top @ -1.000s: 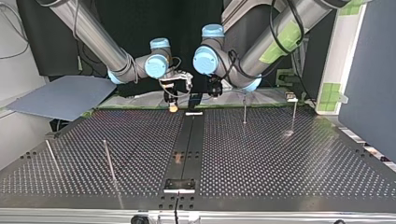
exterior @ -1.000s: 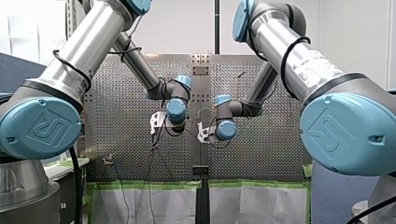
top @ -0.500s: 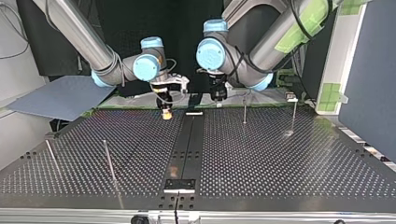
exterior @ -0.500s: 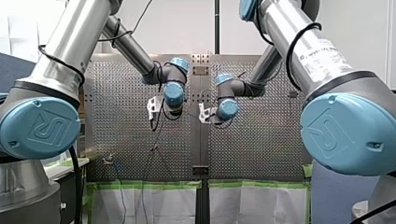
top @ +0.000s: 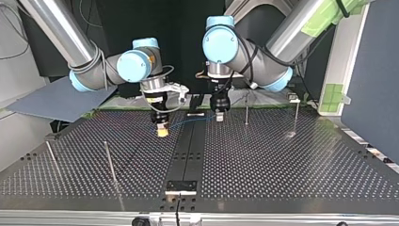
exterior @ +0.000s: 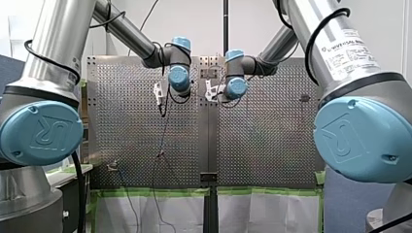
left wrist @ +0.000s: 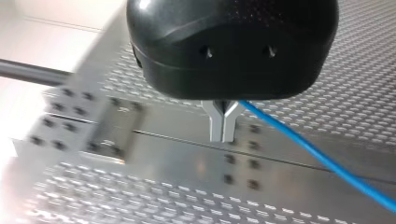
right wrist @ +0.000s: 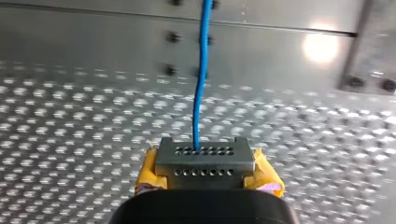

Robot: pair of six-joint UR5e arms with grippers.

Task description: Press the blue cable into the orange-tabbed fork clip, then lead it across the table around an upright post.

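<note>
Perforated table (top: 282,160) underneath: left jaws and right jaws each pinched shut on blue cable (right wrist: 200,93), short span held aloft, presumably for steering.

Count taken mainly from the top view.

- Arms: two, the left arm (top: 263,59) and the right arm (top: 87,70), one entering on each side of the centre strip (top: 190,146).
- Grippers: two, the left gripper (top: 219,116) and the right gripper (top: 162,131), one on each side of the strip.
- Cable (top: 193,120): one, blue, crossing the strip.
- Posts (top: 246,109): four thin uprights, two on each side of the strip.
- Perforated plates (top: 291,165): two, one on each side of the strip.
- Small fitting (top: 294,98): one, well right of the strip.
- Grey panel (top: 61,96): one, well left of the strip.
</note>
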